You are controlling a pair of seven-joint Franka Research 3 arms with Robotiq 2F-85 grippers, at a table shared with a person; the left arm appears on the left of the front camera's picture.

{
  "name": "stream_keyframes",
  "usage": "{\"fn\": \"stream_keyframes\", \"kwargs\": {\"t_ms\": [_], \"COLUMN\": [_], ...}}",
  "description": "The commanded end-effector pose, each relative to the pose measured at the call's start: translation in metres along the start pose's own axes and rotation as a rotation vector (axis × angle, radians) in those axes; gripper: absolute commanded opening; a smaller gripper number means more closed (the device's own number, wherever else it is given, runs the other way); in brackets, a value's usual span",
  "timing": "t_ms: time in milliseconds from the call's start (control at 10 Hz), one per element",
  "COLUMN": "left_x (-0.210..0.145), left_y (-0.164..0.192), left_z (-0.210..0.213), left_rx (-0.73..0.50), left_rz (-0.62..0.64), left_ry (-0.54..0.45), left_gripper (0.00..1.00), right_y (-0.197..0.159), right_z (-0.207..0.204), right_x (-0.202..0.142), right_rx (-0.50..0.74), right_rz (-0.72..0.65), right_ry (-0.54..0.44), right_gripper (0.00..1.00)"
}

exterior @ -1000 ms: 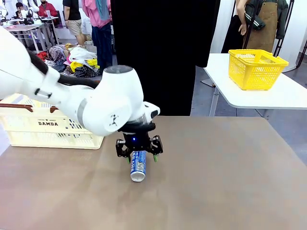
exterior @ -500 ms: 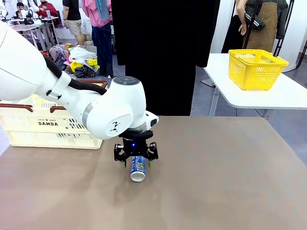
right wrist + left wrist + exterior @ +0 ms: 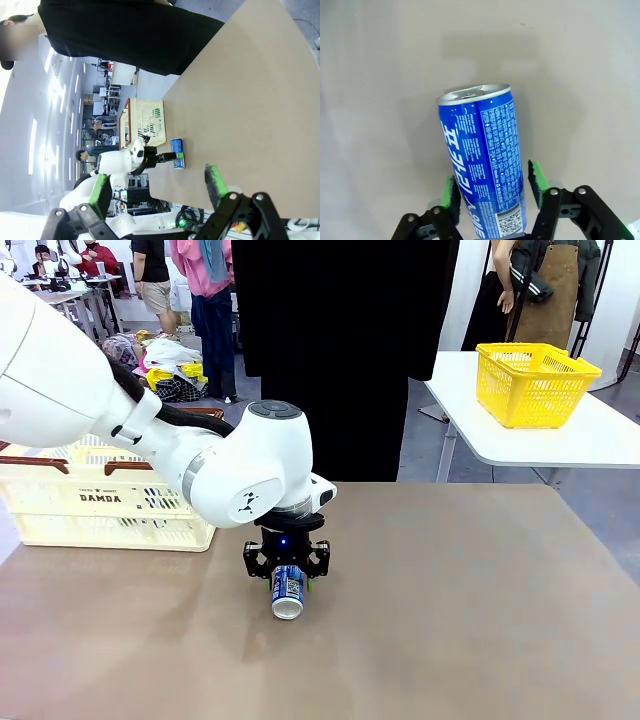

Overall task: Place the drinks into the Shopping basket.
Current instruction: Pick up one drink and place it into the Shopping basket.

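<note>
The left end effector (image 3: 288,574) straddles the blue can (image 3: 288,592) lying on the table (image 3: 470,620).

The can (image 3: 288,592) lies on its side near the middle of the bench (image 3: 450,610), one end toward six o'clock. The left gripper (image 3: 288,578) sits over its middle, a pad on each side, not yet touching. The basket (image 3: 100,502) stands at ten o'clock from the can, on the bench's left edge. A second basket (image 3: 533,383) sits on another table at two o'clock.
</note>
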State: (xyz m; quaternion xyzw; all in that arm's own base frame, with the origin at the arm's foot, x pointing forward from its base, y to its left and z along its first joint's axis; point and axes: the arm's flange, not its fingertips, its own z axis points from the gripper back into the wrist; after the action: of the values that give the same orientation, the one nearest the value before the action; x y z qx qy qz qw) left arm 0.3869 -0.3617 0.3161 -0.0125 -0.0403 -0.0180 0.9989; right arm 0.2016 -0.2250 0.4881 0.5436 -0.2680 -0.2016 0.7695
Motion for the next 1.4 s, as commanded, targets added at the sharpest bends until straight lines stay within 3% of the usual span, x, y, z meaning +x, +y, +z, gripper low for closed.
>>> {"fn": "stream_keyframes", "kwargs": {"t_ms": [0,500,600,900,1300], "left_x": [0.004,0.011,0.01,0.004,0.018], "left_y": [-0.007,-0.005,0.001,0.012,0.018], "left_z": [0.0,0.004,0.027,0.147,0.184], "left_rx": [0.048,0.059,0.052,0.022,-0.006], "left_rz": [0.025,0.059,0.083,-0.008,-0.078], "left_ry": [-0.022,-0.029,-0.061,-0.074,0.048], "left_gripper": [0.0,0.0,0.0,0.0,0.0], "right_y": [0.002,0.002,0.002,0.002,0.002], "right_z": [0.0,0.0,0.0,0.0,0.0], "right_x": [0.003,0.003,0.003,0.003,0.003], "right_rx": [0.033,0.033,0.033,0.033,0.033], "right_rz": [0.026,0.026,0.026,0.026,0.026], "right_ry": [-0.011,-0.011,-0.011,-0.011,-0.011], "right_gripper": [1.0,1.0,1.0,1.0,1.0]}}
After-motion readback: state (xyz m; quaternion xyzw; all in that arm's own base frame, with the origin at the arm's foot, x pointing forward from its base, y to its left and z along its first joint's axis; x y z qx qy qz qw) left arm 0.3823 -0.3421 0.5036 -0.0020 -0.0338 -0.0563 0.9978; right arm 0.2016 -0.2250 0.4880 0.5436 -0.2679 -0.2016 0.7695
